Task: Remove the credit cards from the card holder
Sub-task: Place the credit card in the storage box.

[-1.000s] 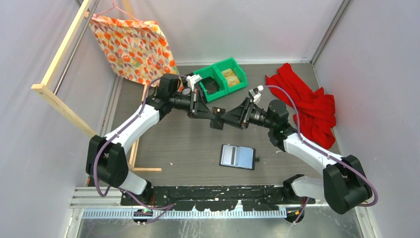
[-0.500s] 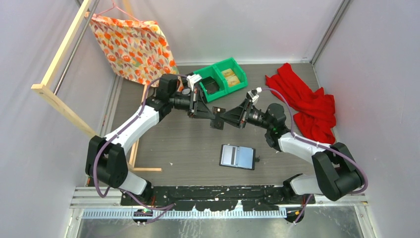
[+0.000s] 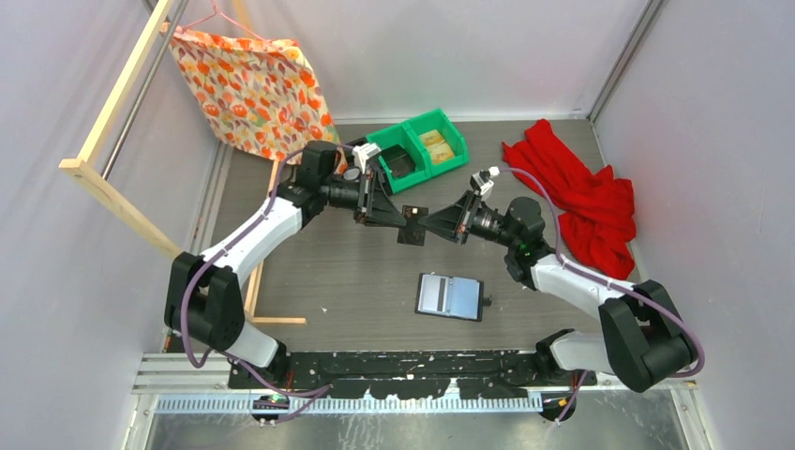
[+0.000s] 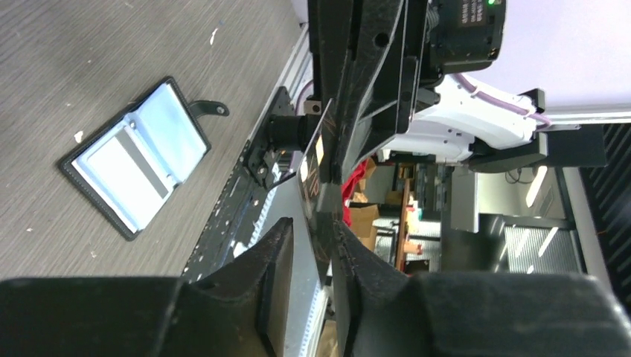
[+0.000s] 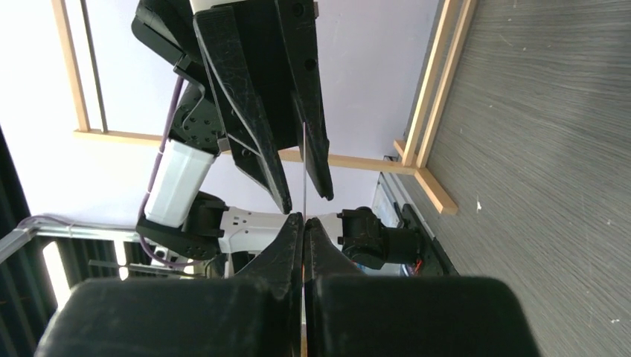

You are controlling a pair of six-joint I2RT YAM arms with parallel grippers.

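The right pincer point(image 5: 303, 223) has just clamped onto the credit card point(image 5: 304, 171) mid-air as our left pincer point(image 4: 311, 227) eases narrowly apart, a handover we judge needs the left to release fully, while the card holder point(image 3: 450, 297) lies open on the counter point(image 3: 328, 272).

- A floral orange-and-cream cloth point(image 3: 253, 89) hangs from a pink hanger point(image 3: 220, 17) in the upper left of the top view.
- A pale wooden frame point(image 3: 108, 192) stands along the left edge, just beside the cloth.
- A green bin point(image 3: 417, 122) sits at upper centre, with a small black bin point(image 3: 401, 161) in one compartment and yellowish items point(image 3: 441, 145) in the other.
- A crumpled red cloth point(image 3: 581, 202) lies at the upper right.
- All of these rest on a dark grey wood-grain table point(image 3: 347, 272).
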